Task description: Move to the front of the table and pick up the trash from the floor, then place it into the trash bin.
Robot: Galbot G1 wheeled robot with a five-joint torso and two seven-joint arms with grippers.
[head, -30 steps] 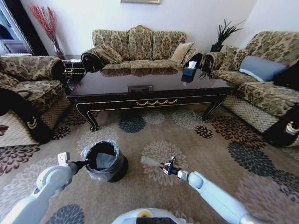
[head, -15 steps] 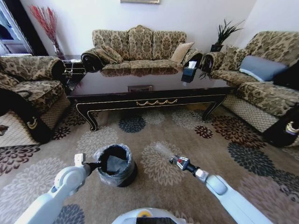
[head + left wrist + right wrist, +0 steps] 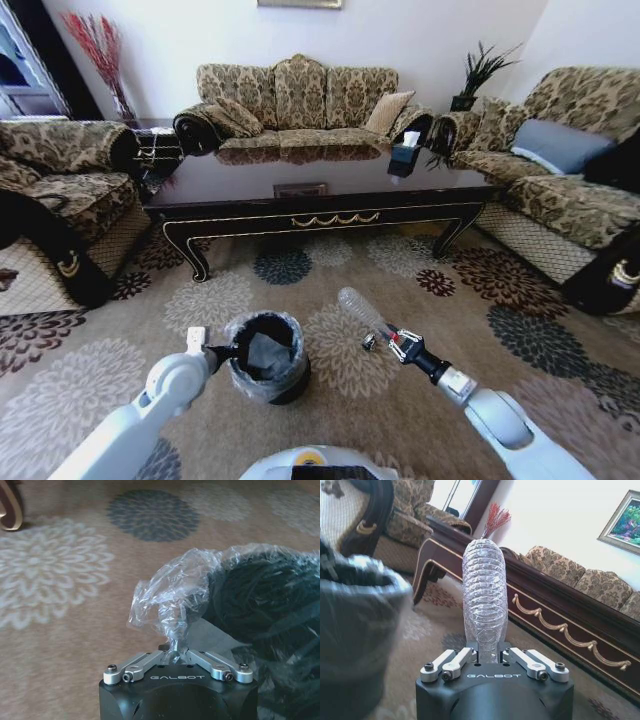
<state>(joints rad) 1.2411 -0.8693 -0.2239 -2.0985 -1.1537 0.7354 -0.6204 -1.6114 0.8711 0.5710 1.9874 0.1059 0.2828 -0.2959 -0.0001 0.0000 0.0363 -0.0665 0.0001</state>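
Clear ribbed plastic stands up from the right gripper [image 3: 492,656], whose jaws are closed on the neck end of the bottle [image 3: 485,600]; the right wrist view shows the ridges ring by ring, with the table [image 3: 545,605] and its gold scrollwork behind. From the head view the bottle [image 3: 362,310] slants up and away from the gripper [image 3: 395,342], held above the floor [image 3: 480,300] just right of the bin [image 3: 265,355], and a small dark scrap [image 3: 368,342] lies on the carpet beside the gripper. The left gripper [image 3: 175,652] is clamped on a bunched fold of the bin's crinkled clear liner [image 3: 170,595], a detail the left wrist view makes plain; the black bin [image 3: 270,605] sits against it.
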